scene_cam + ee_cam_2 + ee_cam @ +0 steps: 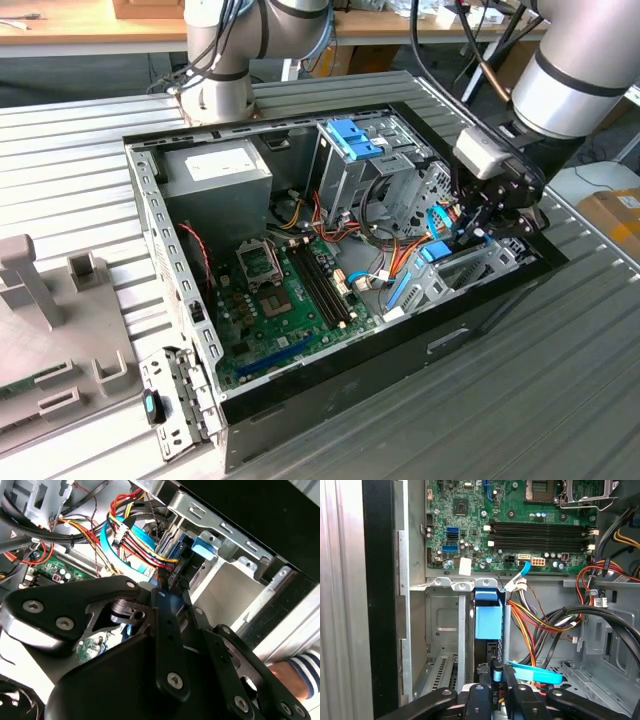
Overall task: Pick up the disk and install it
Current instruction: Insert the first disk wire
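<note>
The disk (437, 252) stands on edge in the metal drive bay at the exterior view's right end of the open computer case. Its blue plastic rail (487, 617) shows between the bay's walls in the first wrist view, and the blue end tab (202, 545) shows in the second wrist view. My gripper (468, 228) reaches down into the case right over the disk's near end. The fingers (482, 692) stand close together, slightly open, with the tips (170, 587) at the disk's edge beside a black cable plug (175, 572). A small blue piece sits between the tips.
Red, yellow and black cables (535, 615) and a blue flat cable (535, 672) crowd the bay's side. The green motherboard (280, 300) covers part of the case floor. A grey power-supply box (215, 170) and a cage with a blue latch (352, 135) stand at the back. A person's hand with a striped sleeve (295, 672) rests outside the case wall.
</note>
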Robot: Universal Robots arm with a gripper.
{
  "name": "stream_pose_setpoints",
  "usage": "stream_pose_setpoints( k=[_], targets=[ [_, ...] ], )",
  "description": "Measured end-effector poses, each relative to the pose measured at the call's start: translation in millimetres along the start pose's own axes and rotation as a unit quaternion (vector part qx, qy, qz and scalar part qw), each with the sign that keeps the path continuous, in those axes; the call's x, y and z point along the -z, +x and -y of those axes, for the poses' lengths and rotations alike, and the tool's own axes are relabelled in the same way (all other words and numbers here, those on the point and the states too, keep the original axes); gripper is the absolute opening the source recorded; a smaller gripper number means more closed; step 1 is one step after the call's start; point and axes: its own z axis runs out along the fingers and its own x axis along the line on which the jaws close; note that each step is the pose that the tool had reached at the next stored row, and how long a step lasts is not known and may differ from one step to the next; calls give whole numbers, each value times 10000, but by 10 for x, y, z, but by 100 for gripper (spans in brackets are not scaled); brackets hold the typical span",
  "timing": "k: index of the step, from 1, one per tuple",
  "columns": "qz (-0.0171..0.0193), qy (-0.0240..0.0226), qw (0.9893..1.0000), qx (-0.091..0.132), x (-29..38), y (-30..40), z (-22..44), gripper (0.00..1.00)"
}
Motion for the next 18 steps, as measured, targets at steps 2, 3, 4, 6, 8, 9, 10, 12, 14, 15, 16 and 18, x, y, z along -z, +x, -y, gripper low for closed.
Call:
stream_pose_setpoints(
  k=[2, 3, 4, 6, 8, 9, 10, 12, 14, 15, 16, 18],
  targets=[
    [-4, 0, 10000, 0, 95, -2, 10, 24],
    [-4, 0, 10000, 0, 189, -4, 19, 24],
    [-5, -1, 10000, 1, 244, -5, 24, 24],
    [-5, -1, 10000, 0, 399, -8, 39, 24],
    [-4, -1, 10000, 1, 399, -8, 43, 24],
    [-4, -29, 10000, 0, 395, -7, 65, 24],
    [-5, -59, 10000, -1, 393, -8, 79, 24],
    [-6, -140, 9999, -2, 390, -7, 91, 24],
    [-6, -205, 9998, -4, 390, -8, 93, 24],
    [-6, -205, 9998, -4, 390, -8, 93, 24],
    [-6, -210, 9998, -3, 390, -8, 93, 24],
    [-6, -214, 9998, -3, 389, -8, 93, 24]
  ],
)
